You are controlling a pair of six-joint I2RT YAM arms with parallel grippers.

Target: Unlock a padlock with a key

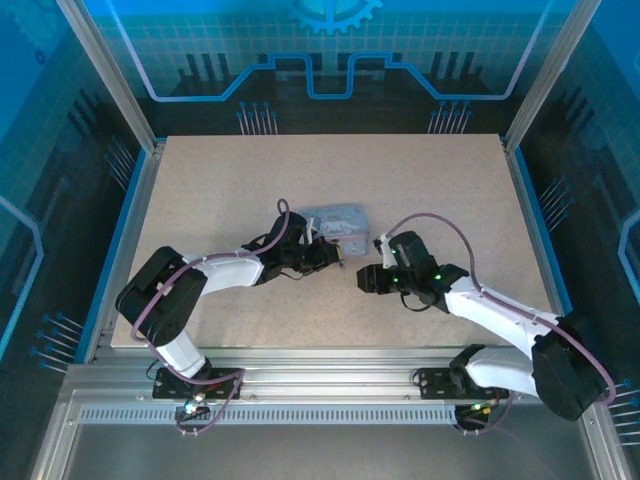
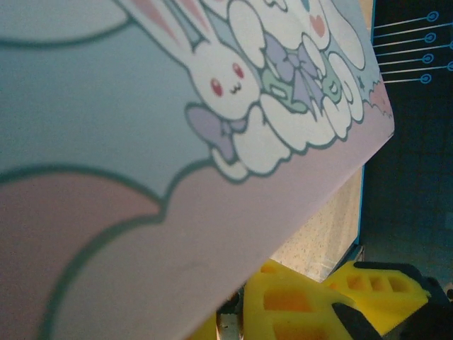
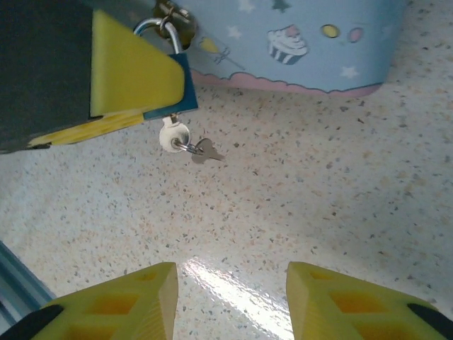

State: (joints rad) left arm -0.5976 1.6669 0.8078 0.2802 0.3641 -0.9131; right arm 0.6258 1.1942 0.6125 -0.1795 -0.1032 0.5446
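The left gripper (image 3: 159,85) reaches to the tin box (image 3: 297,42), whose cartoon-rabbit lid tilts close across the left wrist view. Seen from the right wrist, one yellow finger (image 3: 127,71) of that gripper lies flat over the padlock (image 3: 184,88), a small blue-bodied lock at 11 o'clock in that view. Its other finger is hidden behind the lock, so the grip reads as closed on the padlock rather than plainly shown. The silver shackle (image 3: 172,42) loops up through the brass hasp (image 3: 173,13) on the box's front wall.

The key (image 3: 174,134) hangs from the padlock's underside, its pale round head directly at 6 o'clock of the blue body. A small ring links it to a second flat key (image 3: 207,151) pointing towards 3 o'clock, just above the speckled table (image 3: 318,191).

The right gripper (image 3: 230,273) hovers low over the table at 6 o'clock of the key, well apart from it. Its jaws stand wide and there is bare tabletop between them. From above, it sits at 4 o'clock of the tin box.
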